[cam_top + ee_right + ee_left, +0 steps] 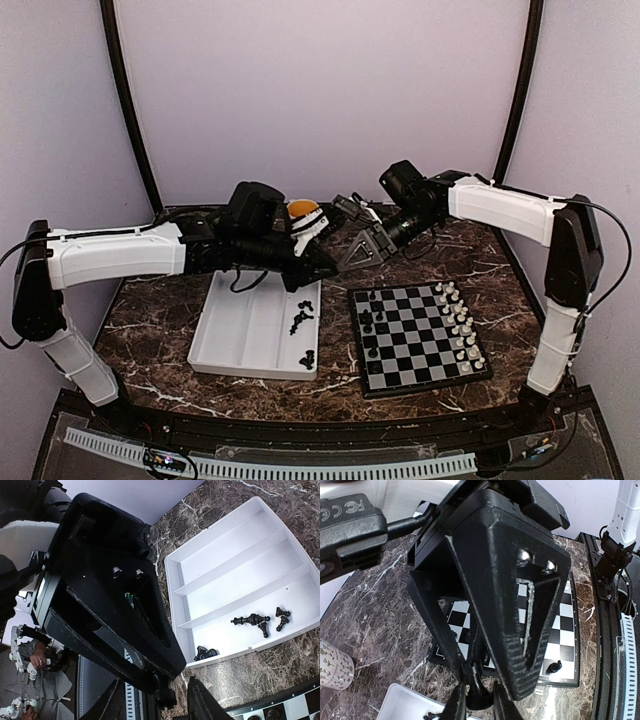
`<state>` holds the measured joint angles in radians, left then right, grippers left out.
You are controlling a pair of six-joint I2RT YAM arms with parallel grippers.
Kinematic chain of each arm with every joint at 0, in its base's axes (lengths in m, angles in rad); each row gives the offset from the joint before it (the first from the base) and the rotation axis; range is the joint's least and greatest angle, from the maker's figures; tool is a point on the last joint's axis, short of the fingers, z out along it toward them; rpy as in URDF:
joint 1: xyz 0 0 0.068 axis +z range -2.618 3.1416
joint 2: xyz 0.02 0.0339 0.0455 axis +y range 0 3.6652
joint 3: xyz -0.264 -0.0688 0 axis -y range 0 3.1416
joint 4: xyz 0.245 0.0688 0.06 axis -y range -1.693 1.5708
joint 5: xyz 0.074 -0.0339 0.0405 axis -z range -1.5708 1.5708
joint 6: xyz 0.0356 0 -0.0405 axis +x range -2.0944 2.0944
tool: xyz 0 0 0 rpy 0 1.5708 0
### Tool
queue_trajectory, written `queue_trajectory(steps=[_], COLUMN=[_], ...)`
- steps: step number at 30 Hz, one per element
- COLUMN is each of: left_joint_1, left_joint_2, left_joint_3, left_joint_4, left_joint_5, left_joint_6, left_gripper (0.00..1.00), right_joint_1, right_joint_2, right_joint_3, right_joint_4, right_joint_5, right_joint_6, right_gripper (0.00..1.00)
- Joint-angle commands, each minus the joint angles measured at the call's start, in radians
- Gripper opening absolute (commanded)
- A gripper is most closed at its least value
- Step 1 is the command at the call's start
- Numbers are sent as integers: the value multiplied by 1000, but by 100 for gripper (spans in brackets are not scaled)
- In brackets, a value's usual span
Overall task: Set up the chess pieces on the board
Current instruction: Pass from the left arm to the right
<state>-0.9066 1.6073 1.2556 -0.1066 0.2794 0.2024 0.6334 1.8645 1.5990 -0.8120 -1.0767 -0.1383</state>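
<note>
my left gripper [479,702] pinched the tiny glossy black plastic chessman [478,687], my right gripper [159,700] gaped open around it, so i needed a square grip before letting go.

The left gripper hides most of the board [565,625] from us in the middle. The left edge cuts off the mug [332,667]. We cannot tell the tiny chess pieces [458,320] apart.

walls [320,90]: pale lilac | table [150,320]: dark veined marble | 2 black corner posts [126,100]
</note>
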Motion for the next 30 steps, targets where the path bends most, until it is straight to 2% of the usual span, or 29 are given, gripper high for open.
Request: queue_trajectory(steps=[1,7,11,14,16,18,27,30], left_joint_1=[-6,-6,-9,-9,-9,-10,-12,-11], left_joint_2=[-39,-28,-28,-34,-38,-40,-35,-39], left_joint_3=[-12,-7,-5,-9,-11,-12,-11,-12], left_joint_4=[8,-1,-7,-8,-6,-7,-14,-12], left_joint_5=[0,5,1,0,-3,-10,-16,-17], left_joint_6=[5,7,16,22,25,28,39,41], left_gripper=[4,4,4,4,4,4,4,4], right_joint_1=[6,6,6,5,5,5,2,-5], right_joint_2=[-9,-14,-13,-11,-11,-8,-5,-4], right_joint_3=[9,7,7,7,7,7,3,6], right_joint_4=[36,47,50,55,61,66,78,85], right_joint_5=[-29,-29,-41,-48,-46,-44,-43,-13], right_joint_6=[11,14,18,26,36,42,50,54], right_gripper=[42,33,32,34,40,40,21,18])
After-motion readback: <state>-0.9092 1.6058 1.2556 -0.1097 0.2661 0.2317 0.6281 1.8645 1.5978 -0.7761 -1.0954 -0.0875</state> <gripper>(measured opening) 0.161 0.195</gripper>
